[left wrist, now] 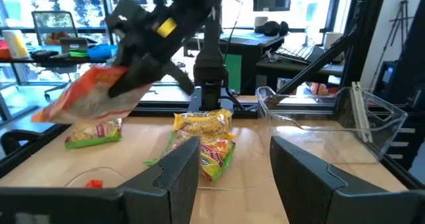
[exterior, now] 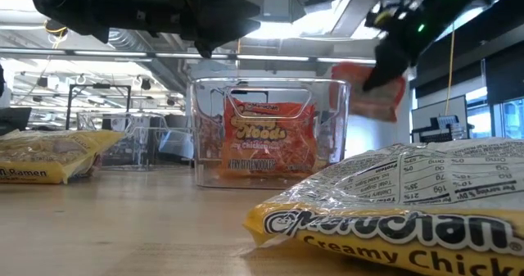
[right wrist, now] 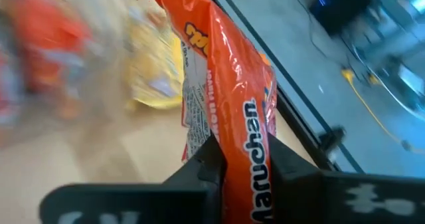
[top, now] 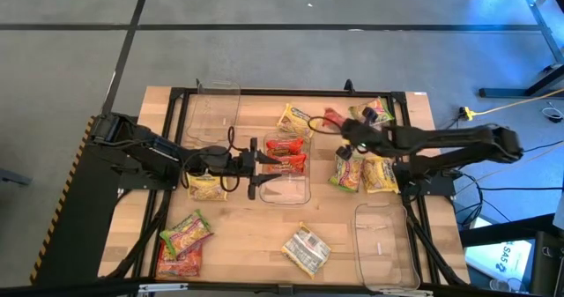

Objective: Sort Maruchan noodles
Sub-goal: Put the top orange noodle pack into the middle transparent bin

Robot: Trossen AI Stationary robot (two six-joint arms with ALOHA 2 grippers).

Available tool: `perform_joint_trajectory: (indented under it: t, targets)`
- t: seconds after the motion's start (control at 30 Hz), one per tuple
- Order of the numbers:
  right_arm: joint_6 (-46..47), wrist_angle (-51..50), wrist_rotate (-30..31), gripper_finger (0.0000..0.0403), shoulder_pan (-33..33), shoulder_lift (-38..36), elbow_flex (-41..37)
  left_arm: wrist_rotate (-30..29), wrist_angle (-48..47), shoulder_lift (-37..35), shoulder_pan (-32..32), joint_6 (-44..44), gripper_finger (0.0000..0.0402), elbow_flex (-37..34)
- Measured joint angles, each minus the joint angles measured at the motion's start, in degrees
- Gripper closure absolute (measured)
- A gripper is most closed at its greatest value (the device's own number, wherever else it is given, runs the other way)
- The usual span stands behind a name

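My right gripper (top: 342, 129) is shut on a red Maruchan packet (top: 332, 117), held up in the air beyond the far right corner of the middle clear tray (top: 286, 191). Two red packets (top: 285, 154) lie inside that tray. My left gripper (top: 258, 170) hovers open at the tray's left wall and holds nothing. In the left wrist view the red packet (left wrist: 93, 98) hangs from the right arm. Yellow and green packets (top: 361, 174) lie flat on the table below the right arm. My right gripper pinches the red packet between its two fingers (right wrist: 199, 167), which lie across one end (right wrist: 240, 159) of it. The rest of the packet reaches out past the fingertips. It is lifted clear of the table and hangs tilted below the gripper (exterior: 381, 92).
An empty clear tray (top: 216, 107) stands at the far left, another (top: 383, 235) at the near right. Loose packets lie around: yellow (top: 295, 119) at the far middle, yellow (top: 207, 188) under the left arm, green and red (top: 183, 242) near left, yellow (top: 307, 248) near middle.
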Motion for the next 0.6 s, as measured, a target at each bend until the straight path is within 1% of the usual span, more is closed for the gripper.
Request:
perform_joint_trajectory:
  t: [0.2,0.6]
  targets:
    - [0.2,0.3,0.1,0.0370,8.0,-4.5,0.0,0.0,0.1,0.0,0.0,-2.8,0.0226,0.0]
    - [-0.8,2.3,0.1,0.0371,18.6,-5.0,0.0,0.0,0.0,0.0,0.0,-10.7,0.0226,0.0]
